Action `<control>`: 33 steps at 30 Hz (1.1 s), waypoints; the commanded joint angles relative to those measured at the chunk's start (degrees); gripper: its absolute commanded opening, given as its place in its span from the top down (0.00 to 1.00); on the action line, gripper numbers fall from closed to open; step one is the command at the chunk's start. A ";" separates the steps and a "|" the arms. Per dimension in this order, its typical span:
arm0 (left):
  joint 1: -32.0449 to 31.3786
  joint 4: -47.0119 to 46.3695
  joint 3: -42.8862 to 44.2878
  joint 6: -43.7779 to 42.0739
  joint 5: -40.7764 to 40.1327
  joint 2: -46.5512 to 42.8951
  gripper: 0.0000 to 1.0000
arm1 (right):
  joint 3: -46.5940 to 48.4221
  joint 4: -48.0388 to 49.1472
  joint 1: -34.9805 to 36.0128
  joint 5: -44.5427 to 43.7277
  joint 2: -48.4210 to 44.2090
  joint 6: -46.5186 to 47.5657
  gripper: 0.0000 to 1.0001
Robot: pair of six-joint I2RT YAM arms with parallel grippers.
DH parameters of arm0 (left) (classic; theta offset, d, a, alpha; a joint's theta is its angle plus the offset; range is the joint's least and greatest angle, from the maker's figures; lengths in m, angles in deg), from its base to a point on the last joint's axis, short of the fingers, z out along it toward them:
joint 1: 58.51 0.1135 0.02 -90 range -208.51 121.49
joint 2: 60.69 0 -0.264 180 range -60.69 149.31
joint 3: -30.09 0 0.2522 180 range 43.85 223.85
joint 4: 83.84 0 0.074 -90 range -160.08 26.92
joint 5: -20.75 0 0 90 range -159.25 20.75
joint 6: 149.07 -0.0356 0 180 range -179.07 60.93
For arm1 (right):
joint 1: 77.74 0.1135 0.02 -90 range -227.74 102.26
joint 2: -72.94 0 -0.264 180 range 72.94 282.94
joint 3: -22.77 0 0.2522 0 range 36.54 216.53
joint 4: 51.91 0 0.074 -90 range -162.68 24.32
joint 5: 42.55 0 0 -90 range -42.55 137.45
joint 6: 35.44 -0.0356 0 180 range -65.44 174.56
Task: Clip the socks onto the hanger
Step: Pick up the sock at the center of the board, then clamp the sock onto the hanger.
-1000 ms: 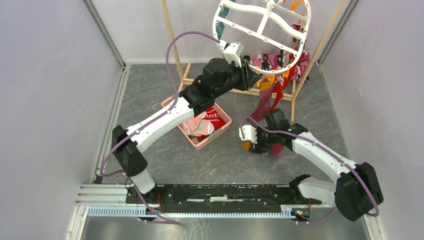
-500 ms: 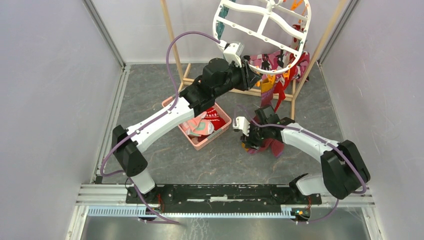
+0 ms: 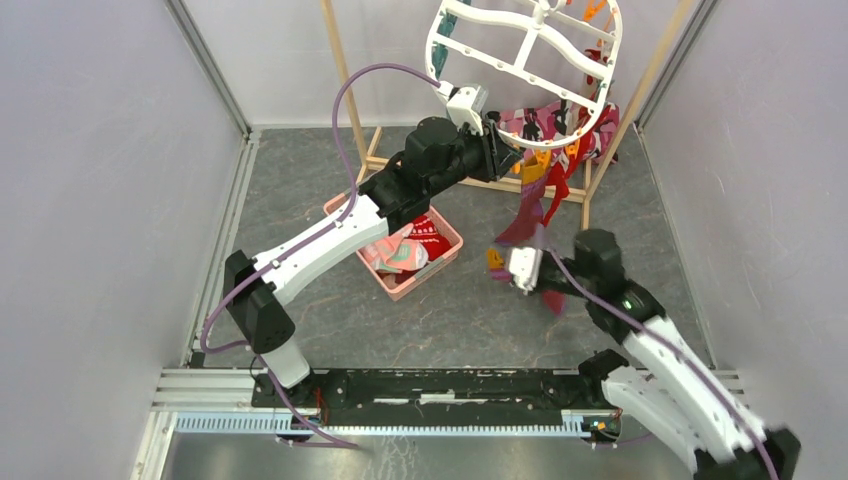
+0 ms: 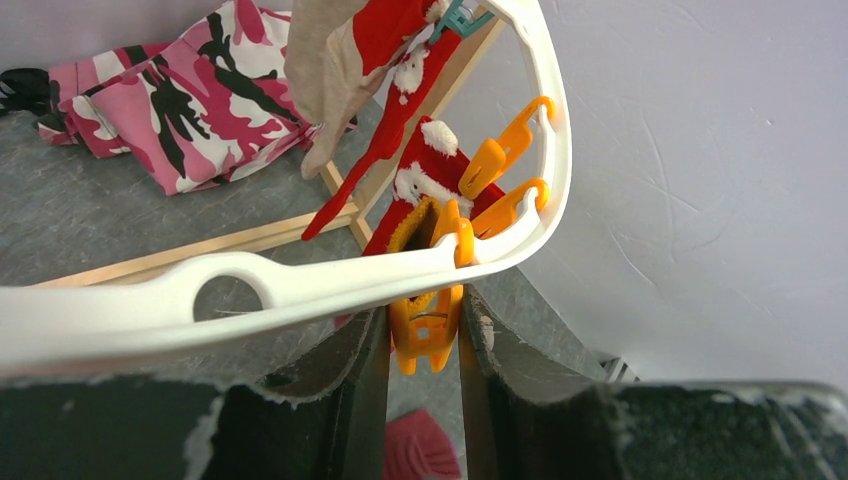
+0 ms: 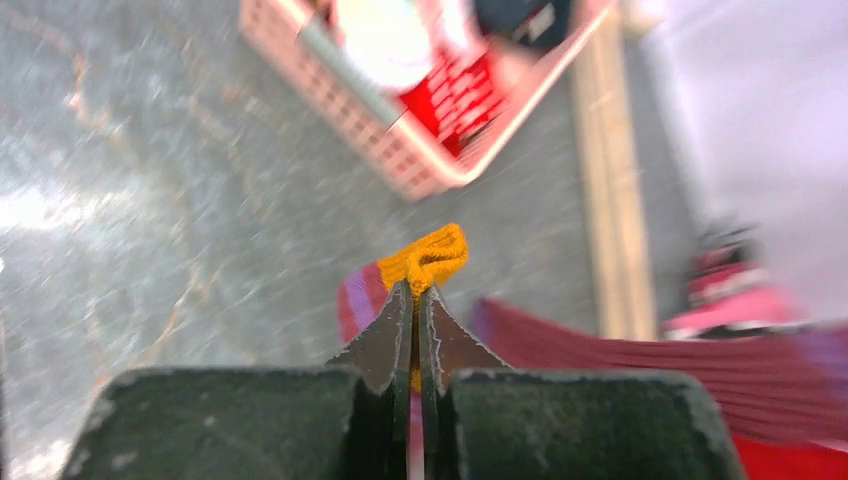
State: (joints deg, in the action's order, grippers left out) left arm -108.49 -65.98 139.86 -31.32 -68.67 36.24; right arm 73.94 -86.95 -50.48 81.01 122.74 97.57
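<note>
Top view: the left arm is stretched up to the hanger [image 3: 431,48], which hangs at the back over the rack [image 3: 342,75]. The left gripper [image 3: 497,150] is at the hanger's near rim; its jaws cannot be read from up there. The left wrist view settles it: the fingers [image 4: 362,380] stand either side of an orange peg [image 4: 428,325] just under the white rim. They touch it on both sides, so it is pinched. This view shows red-and-white socks [image 4: 415,185] and a beige one hanging off pegs further along. It also shows the camo cloth [image 4: 160,100] lying behind the rack's bottom bar.

The right gripper [image 3: 500,262] is low, between the basket [image 3: 433,268] and the rack foot. The right wrist view is blurred. In it the jaws are pressed together on the orange end of a striped purple-red sock [image 5: 432,255], with an orange tuft poking past the tips. Only the top view shows the rest of that sock. It hangs down from the gripper; another one hangs at the hanger's near rim, just beside the left gripper. Clipped there or not: cannot tell. More socks, red-white and pink, lie in the pink basket.

Compared with half a second ago, the right arm has swung. Its forearm now points to the near right corner, the gripper sits higher, and the sock is drawn straighter. The left arm, hanger and basket are unchanged.
</note>
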 commanded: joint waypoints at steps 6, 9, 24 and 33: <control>-0.30 -2.14 -0.86 1.28 1.48 -2.59 0.69 | -6.10 17.33 -0.05 -9.80 -20.23 -4.74 1.00; -0.30 -2.15 -0.32 1.84 1.78 -2.55 0.69 | -5.84 20.83 0.00 -14.52 -19.85 -6.18 1.00; -0.30 -1.28 2.16 4.71 0.88 -1.96 0.69 | 3.78 33.07 -0.01 -29.07 -7.17 -23.71 1.00; -0.25 0.34 4.03 6.20 -0.40 -0.84 0.71 | 6.53 34.97 0.20 -29.80 -3.87 -25.07 1.00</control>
State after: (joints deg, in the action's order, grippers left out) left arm -108.53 -65.66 141.11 -28.21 -68.21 35.91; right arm 77.86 -55.79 -50.43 52.64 118.04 74.70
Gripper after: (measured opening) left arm 0.348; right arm 0.014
